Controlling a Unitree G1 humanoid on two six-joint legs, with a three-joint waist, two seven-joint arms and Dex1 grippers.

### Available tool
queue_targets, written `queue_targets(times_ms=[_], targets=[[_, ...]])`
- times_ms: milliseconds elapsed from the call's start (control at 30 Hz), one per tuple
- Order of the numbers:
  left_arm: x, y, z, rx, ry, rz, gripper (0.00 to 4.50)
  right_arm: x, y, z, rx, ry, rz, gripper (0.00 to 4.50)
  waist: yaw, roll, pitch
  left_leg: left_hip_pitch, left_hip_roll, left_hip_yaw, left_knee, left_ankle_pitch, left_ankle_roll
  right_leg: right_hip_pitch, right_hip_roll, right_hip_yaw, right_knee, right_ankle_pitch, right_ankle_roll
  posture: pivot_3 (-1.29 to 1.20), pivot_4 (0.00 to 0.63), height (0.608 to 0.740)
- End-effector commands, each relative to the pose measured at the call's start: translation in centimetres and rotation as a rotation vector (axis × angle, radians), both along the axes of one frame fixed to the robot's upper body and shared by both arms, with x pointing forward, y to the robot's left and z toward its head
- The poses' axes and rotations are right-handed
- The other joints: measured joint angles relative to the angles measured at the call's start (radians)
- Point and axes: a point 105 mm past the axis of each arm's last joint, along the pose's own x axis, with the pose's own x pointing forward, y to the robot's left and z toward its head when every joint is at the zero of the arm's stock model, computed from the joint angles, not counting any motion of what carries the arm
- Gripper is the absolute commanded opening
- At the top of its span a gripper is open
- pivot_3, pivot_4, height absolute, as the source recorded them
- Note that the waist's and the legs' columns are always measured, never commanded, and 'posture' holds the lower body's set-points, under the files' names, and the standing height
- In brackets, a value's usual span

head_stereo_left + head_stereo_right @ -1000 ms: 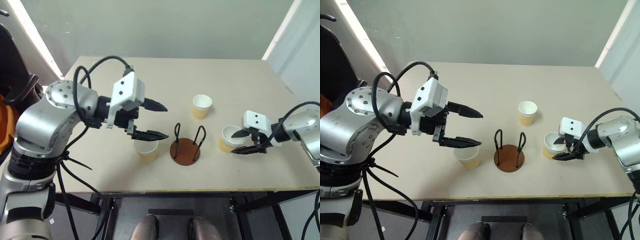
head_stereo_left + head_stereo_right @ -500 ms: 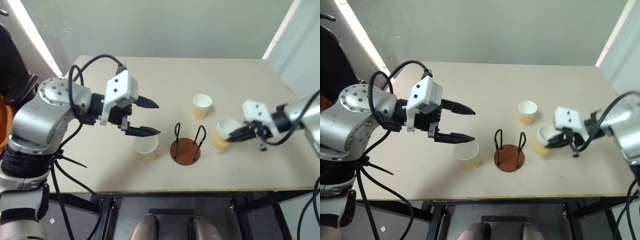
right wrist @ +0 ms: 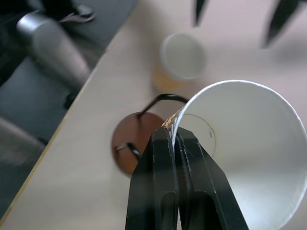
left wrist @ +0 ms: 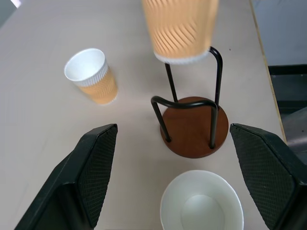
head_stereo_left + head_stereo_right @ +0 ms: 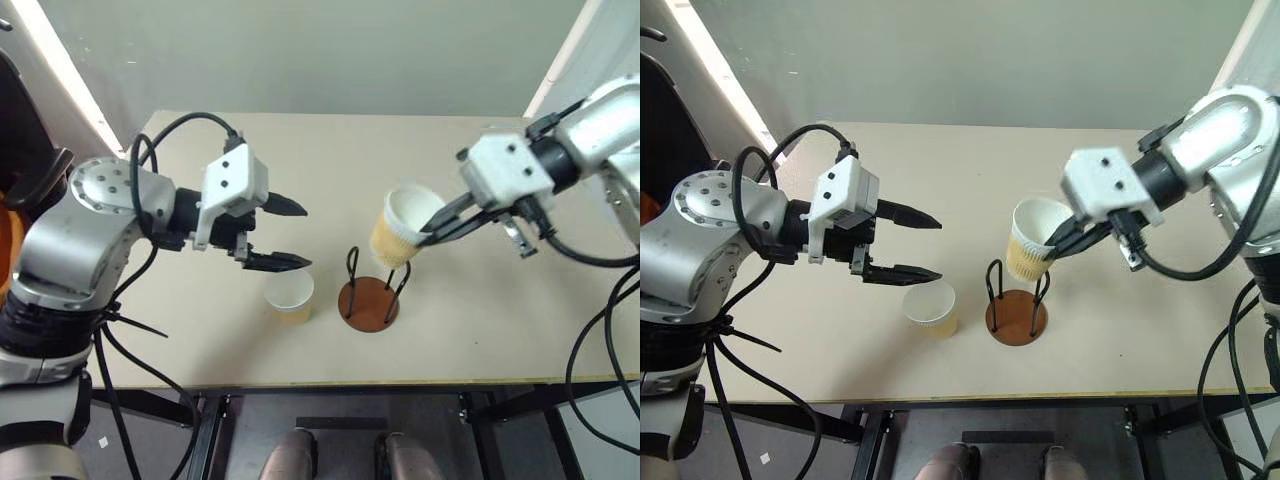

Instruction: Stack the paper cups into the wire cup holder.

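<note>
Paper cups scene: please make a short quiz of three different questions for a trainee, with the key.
1. True or false: the wire holder already holds a cup.
2. Which tool grips the lifted cup? A) left tool B) right tool
3. Fill in: the left tool hovers open above a cup that stands on the ____.

Key: 1. False, its brown base is bare. 2. B, the right tool pinches the cup's rim. 3. table.
</note>
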Motion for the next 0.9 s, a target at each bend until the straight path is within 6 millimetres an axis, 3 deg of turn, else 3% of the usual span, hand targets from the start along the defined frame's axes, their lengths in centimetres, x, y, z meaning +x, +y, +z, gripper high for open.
queue_targets(times_ms=[33,300,433,567,633,733,900], targets=[[-0.6,0.0,0.8,0.006,-0.054,-0.002,4.03,0.0,0.7,-0.1,-0.029,-0.042,0.054,0.04,-0.001,0.0,0.0,0.0,0.0,0.0,0.0,0.0,0.0,0.0,0.0,0.0,0.001,0.0,0.0,0.0,0.15,0.74],[-0.8,-0.2,0.4,0.008,-0.041,-0.002,4.03,1.2,1.4,-1.2,-0.06,-0.071,0.059,0.04,-0.003,0.0,0.0,0.001,0.001,0.0,0.0,0.0,-0.001,-0.001,0.0,-0.001,0.003,0.0,-0.002,0.0,0.15,0.74],[-0.7,-0.3,0.3,0.005,-0.043,0.003,4.03,1.6,1.6,-1.2,-0.067,-0.084,0.055,0.93,-0.003,0.0,0.0,0.001,0.001,0.0,0.0,0.0,-0.001,-0.001,0.0,-0.001,0.003,0.0,-0.002,0.0,0.15,0.74],[-0.6,-0.5,0.2,-0.001,-0.047,0.001,4.03,2.3,1.5,-0.5,-0.064,-0.13,0.033,2.33,-0.003,0.0,0.0,0.001,0.001,0.0,0.0,-0.001,-0.002,-0.001,0.0,-0.001,0.003,0.0,-0.002,0.0,0.15,0.74],[0.3,-0.5,0.4,-0.02,-0.074,0.04,4.03,3.3,1.0,0.8,-0.047,-0.162,-0.014,3.07,-0.003,0.0,0.0,0.0,0.001,0.0,0.0,-0.001,-0.002,-0.001,0.0,-0.001,0.003,0.0,-0.002,0.0,0.15,0.74],[3.2,-0.1,1.2,-0.074,-0.131,0.176,4.03,6.5,-0.2,1.9,-0.041,-0.255,-0.138,4.14,-0.002,0.0,0.0,0.0,0.001,0.0,0.0,-0.001,-0.002,-0.001,-0.001,-0.001,0.004,0.0,-0.003,0.0,0.15,0.74],[6.5,0.0,0.7,-0.097,-0.158,0.337,4.03,11.3,-1.3,0.4,-0.091,-0.344,-0.288,4.14,-0.002,0.0,0.0,0.002,0.001,-0.001,0.001,0.0,-0.002,-0.001,-0.001,-0.001,0.004,0.002,-0.006,0.0,0.15,0.74]])
